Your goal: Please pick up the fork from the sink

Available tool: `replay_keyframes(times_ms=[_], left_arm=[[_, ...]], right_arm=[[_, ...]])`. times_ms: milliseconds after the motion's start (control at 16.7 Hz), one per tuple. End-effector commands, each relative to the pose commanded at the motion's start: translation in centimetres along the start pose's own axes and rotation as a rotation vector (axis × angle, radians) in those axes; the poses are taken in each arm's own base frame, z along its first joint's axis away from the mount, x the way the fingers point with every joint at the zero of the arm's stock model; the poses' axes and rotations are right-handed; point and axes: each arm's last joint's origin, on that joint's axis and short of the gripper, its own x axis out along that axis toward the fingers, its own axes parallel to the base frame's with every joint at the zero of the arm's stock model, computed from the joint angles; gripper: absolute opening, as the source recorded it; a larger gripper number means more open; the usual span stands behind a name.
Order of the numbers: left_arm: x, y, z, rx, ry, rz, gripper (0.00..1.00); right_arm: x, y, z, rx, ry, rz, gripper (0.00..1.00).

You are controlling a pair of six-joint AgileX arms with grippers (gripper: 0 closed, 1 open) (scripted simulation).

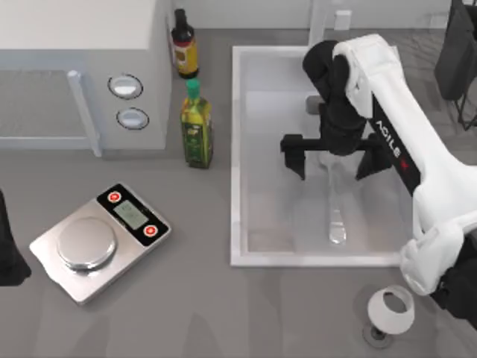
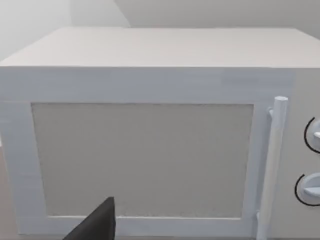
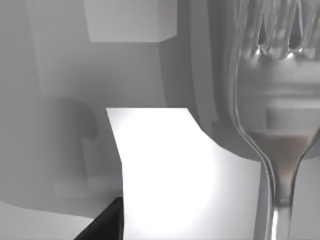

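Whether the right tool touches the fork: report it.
Apart. In the top view the right tool is open, its fingers standing wide of the fork on both sides, bare sink showing between.

A white microwave (image 2: 150,100) faces the camera, its flat top pale and bare. Its door has a wide grey window panel (image 2: 142,160) inside a white frame, and an upright white bar handle (image 2: 272,165) runs down beside that panel. Past the handle sit two round knobs (image 2: 312,187), one above the other. A dark finger (image 2: 97,225) of the left gripper juts in before the door's lower frame.
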Motion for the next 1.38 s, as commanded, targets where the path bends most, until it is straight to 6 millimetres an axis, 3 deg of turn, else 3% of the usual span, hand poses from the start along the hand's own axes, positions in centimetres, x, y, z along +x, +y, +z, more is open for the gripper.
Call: replay_keyframes(times_ms=[600,1080,1140,1380], left_arm=[[0.0,0.0,0.0,0.000,0.000,0.000,1.00],[0.0,0.0,0.0,0.000,0.000,0.000,1.00],[0.0,0.0,0.0,0.000,0.000,0.000,1.00],[0.0,0.0,0.0,0.000,0.000,0.000,1.00]], right_arm=[[0.0,0.0,0.0,0.000,0.000,0.000,0.02],[0.0,0.0,0.0,0.000,0.000,0.000,0.00],[-2.3,-0.1,0.4,-0.007,-0.050,0.000,0.00],[-4.1,0.0,0.9,-0.007,-0.058,0.004,0.00]])
